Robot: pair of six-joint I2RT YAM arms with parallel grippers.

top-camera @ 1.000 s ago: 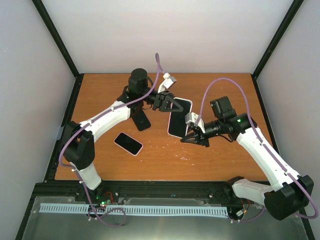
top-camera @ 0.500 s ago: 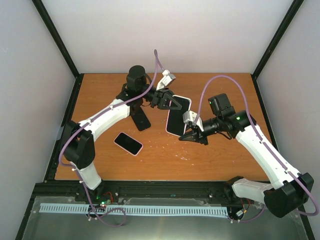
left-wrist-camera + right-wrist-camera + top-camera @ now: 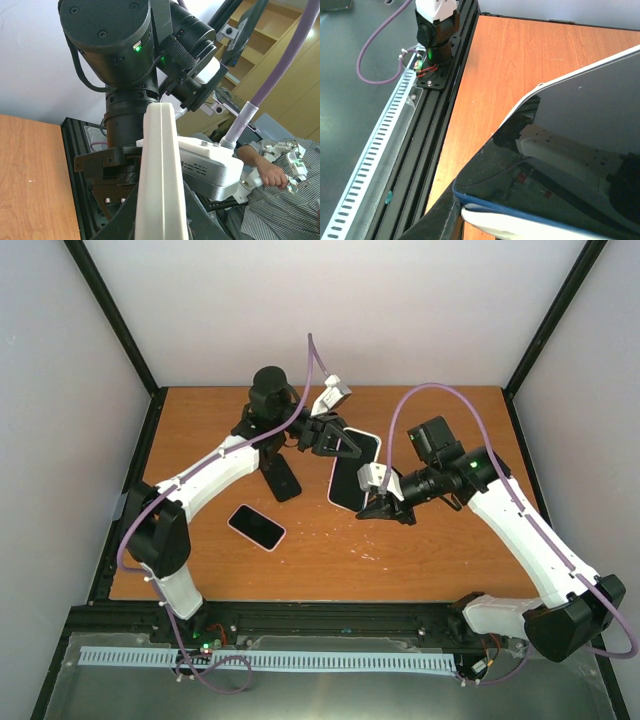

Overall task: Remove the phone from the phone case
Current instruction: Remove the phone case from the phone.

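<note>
Phone (image 3: 350,475) still inside its white phone case (image 3: 159,165), left fingers (image 3: 343,446) and right fingers (image 3: 382,508) both clamping it; left wrist sees only its edge.

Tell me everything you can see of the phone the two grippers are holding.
The phone is a slim slab: glossy black screen, dark and mirror-like, in a white case whose rim shows around it; the right wrist view shows a thin blue line along one edge. It faces up, tilted, apparently lifted off the table. The left gripper is shut on its far end, the right gripper on its near corner.
</note>
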